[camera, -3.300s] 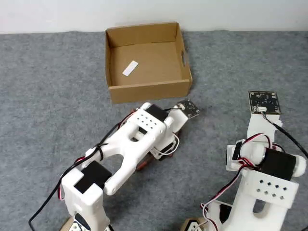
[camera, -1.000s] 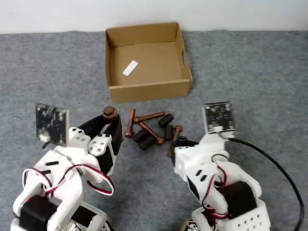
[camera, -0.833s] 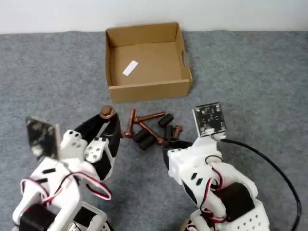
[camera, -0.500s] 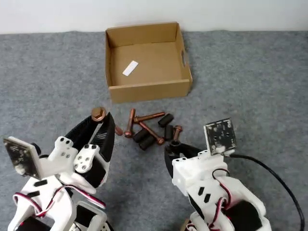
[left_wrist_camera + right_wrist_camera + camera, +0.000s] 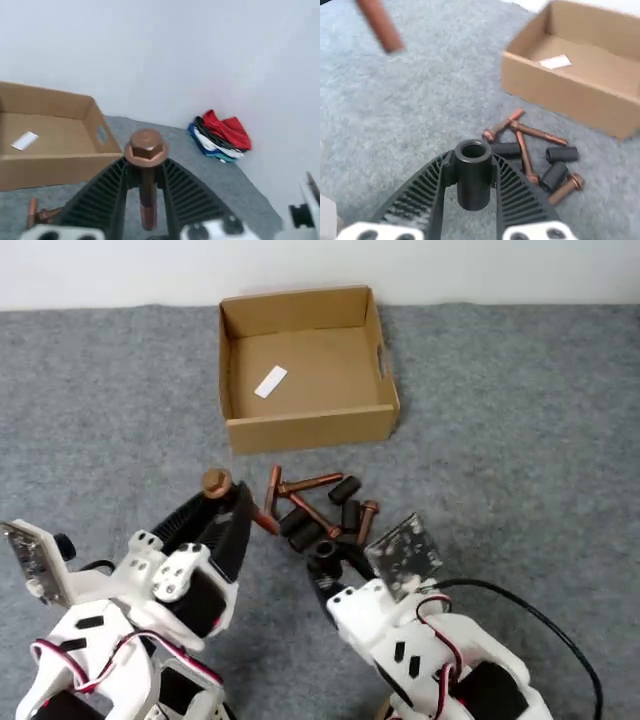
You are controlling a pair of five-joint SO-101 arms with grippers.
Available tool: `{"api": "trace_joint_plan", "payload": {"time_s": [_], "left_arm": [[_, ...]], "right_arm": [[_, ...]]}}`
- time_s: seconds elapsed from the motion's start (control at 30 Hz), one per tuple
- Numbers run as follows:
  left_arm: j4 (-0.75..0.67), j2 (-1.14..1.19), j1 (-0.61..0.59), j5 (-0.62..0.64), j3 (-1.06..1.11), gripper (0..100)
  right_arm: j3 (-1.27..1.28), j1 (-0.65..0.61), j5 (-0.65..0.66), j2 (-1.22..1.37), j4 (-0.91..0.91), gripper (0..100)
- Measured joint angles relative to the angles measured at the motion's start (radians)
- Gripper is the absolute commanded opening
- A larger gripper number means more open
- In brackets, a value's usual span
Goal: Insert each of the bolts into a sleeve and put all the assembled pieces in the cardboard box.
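Eyes on the cardboard box [image 5: 310, 430] first, open-topped at the far side of the grey mat [image 5: 520, 420]. Its contents: one white slip [image 5: 270, 382] lying flat on the floor. Just in front of the box the parts sit in a loose heap on the mat. The left gripper [image 5: 145, 170] is clamped on a bolt [image 5: 146, 150], pinching the shank right under the hex head. The head pokes out past the fingertips, held up to the left of the heap. The right gripper [image 5: 473, 167] is clenched round a sleeve [image 5: 472, 180], its open bore facing the wrist camera, held at the near edge of the heap. Against half a second back, the right gripper has swung leftward with its sleeve and its camera board has tipped over. The left gripper has nudged right with the bolt, so the two held parts are closer now, near but apart. Three seconds back, the left arm was stretched out over the heap and the right arm stood well off to the side. Box, slip and heap haven't budged. Now the count: four loose bolts [image 5: 310, 482] on the mat, some crossing and touching, plus the one in the left gripper, five bolts. From above I make it four loose sleeves [image 5: 345, 487] mixed in among them, plus the one in the right gripper, five sleeves. One box, one slip.
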Motion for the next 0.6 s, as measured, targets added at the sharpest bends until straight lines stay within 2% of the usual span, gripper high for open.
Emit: {"api": "trace_joint_plan", "payload": {"time_s": [0.17, 0.33, 0.6], "left_arm": [[0.0, 0.002, 0.066, 0.0, 0.051, 1], [-0.011, 0.005, 0.112, 0.0, 0.127, 1], [-0.064, -0.002, 0.115, -0.005, 0.184, 1]], "right_arm": [[0.002, -0.078, 0.043, -0.003, -0.011, 0.9], [0.002, -0.089, 0.043, -0.003, -0.011, 0.9], [0.003, -0.089, 0.072, 0.0, -0.046, 0.9]]}}
